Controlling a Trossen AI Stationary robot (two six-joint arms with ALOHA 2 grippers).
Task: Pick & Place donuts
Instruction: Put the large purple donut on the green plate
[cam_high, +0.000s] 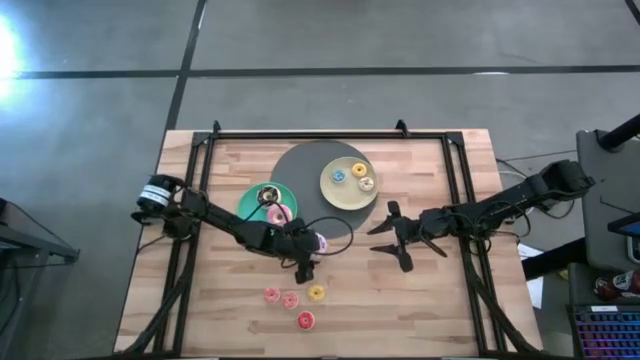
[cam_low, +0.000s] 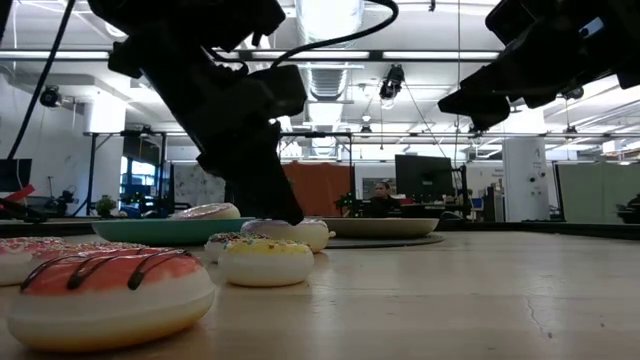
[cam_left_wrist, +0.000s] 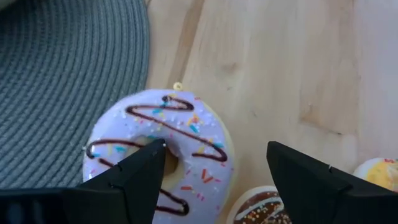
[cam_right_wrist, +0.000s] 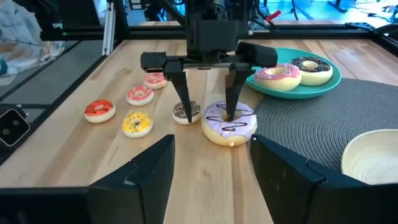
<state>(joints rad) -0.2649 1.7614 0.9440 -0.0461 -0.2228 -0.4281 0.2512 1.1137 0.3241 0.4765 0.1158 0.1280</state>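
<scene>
Right wrist view: the left gripper (cam_right_wrist: 206, 109) is seen spread apart, one finger planted in the hole of the lilac donut (cam_right_wrist: 229, 124) lying on the table (cam_right_wrist: 186, 174) beside the grey mat (cam_right_wrist: 311, 124). The right gripper (cam_high: 392, 236) is held open, well apart.

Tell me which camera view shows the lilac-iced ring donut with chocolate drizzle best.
The left wrist view: the lilac-iced ring donut shows large at the lower left, drizzle and sprinkles clear. The right wrist view shows it with one finger of the left gripper over its hole. The high view barely glimpses it; the low view shows its side.
</scene>
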